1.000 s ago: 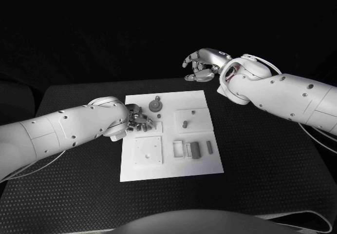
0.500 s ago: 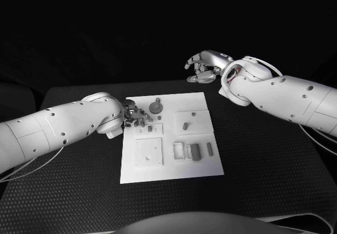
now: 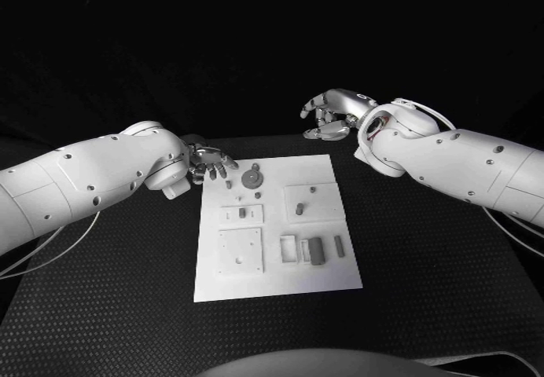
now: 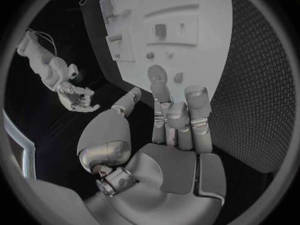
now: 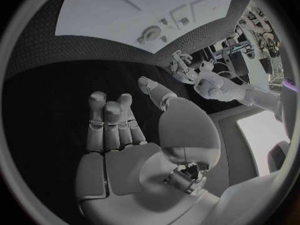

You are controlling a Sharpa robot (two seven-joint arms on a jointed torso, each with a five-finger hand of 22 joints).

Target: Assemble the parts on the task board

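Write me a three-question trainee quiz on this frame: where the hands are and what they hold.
1. True or false: the left hand holds a part.
2. The right hand is: A) pressing on the task board; B) beyond the board's far edge, off the plate; C) gripping the round part.
3. Fill in: the left hand is by the board's far ____ corner in the head view.

Key: 1 false, its fingers are apart and hold nothing; 2 B; 3 left.
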